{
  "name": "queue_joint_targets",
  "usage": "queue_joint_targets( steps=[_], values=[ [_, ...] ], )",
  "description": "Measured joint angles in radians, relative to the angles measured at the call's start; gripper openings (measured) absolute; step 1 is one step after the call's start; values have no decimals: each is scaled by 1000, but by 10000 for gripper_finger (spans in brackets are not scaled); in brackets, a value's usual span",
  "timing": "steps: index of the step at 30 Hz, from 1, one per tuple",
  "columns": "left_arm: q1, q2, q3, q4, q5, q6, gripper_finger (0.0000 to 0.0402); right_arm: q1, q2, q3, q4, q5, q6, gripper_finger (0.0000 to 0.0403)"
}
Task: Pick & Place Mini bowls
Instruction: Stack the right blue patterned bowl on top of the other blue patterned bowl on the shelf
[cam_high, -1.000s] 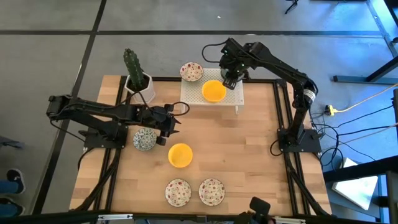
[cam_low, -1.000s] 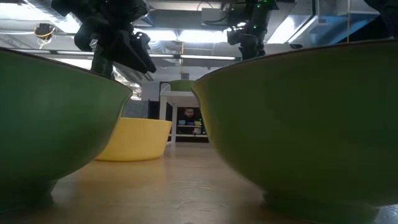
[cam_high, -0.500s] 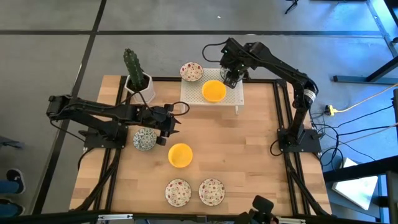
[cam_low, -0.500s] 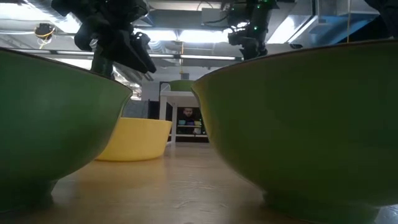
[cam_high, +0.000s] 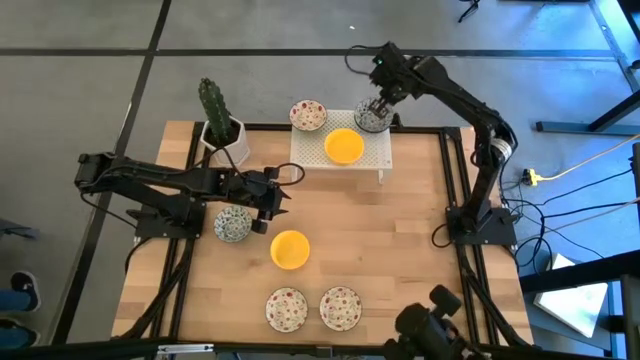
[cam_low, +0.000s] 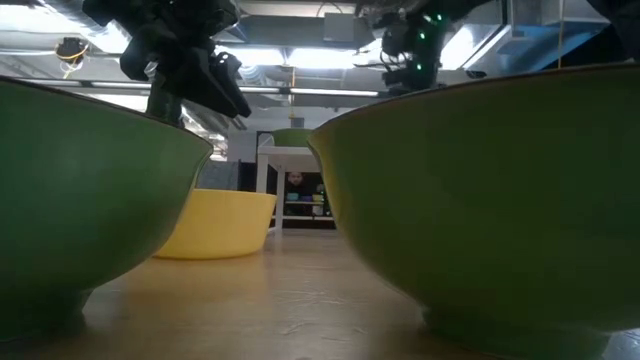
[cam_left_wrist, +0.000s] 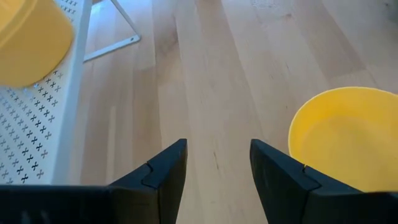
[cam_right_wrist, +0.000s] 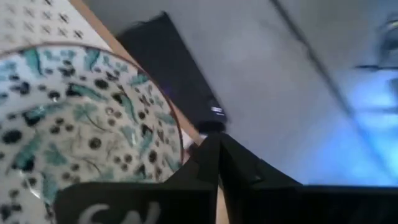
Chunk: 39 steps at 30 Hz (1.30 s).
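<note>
A white perforated stand (cam_high: 355, 163) at the table's far side carries a yellow mini bowl (cam_high: 344, 146), a speckled one (cam_high: 308, 116) and a grey-green patterned one (cam_high: 371, 120) at its far right corner. My right gripper (cam_high: 378, 104) is shut; its fingers hang at that patterned bowl's (cam_right_wrist: 74, 124) far rim. My left gripper (cam_high: 277, 196) hovers open at mid table, between a patterned bowl (cam_high: 233, 223) and a yellow bowl (cam_high: 290, 249), with nothing between its fingers (cam_left_wrist: 168, 174). Both of these bowls rest on the wood.
A cactus in a white pot (cam_high: 220, 130) stands at the far left corner. Two speckled bowls (cam_high: 286, 308) (cam_high: 340, 308) sit near the front edge and fill the low view. Bare wood lies across the table's right half (cam_high: 410, 240).
My right gripper has drawn back from over the stand toward the table's far edge, a little to the right. That uncovers the patterned bowl, which now sits on the stand's far right corner. The left arm has kept still.
</note>
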Motion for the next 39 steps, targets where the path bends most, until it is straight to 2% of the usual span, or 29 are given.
queue_joint_targets(
  steps=[2, 6, 13, 18, 24, 39],
  values=[
    [0, 0, 0, 0, 0, 0, 171, -17, 0, -16, 22, -65, 7, 14],
    [0, 0, 0, 1, -12, 20, 171, -21, 0, -20, 48, -73, -10, 6],
    [0, 0, 0, 14, -24, 36, 171, -28, 0, -20, 49, -175, -4, 9],
    [0, 0, 0, 60, -52, 29, 171, -38, 0, -20, 52, -150, -2, 4],
    [0, 0, 0, 77, -63, 27, 171, -57, 5, -20, 51, -244, 28, 6],
    [0, 0, 0, 77, -60, 27, 171, -78, 5, -20, 32, -279, 26, 11]
  ],
)
